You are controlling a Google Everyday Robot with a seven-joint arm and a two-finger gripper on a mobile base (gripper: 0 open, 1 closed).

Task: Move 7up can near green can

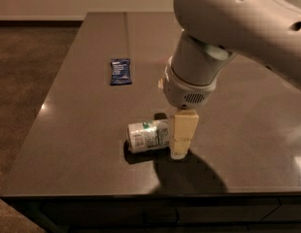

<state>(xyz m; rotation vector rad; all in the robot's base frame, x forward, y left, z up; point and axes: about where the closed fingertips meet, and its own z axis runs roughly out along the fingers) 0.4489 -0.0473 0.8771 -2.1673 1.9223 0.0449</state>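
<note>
The 7up can (148, 136) lies on its side on the dark table (82, 130), near the front edge, its silver end facing left. My gripper (178, 147) hangs straight down from the large pale arm (223, 38) and sits at the right end of the can, touching or nearly touching it and still above the tabletop. The green can is hidden behind the arm.
A dark blue packet (120, 71) lies flat on the table to the back left. The table's front edge (141, 194) runs just below the can. Brown floor (29, 81) lies to the left.
</note>
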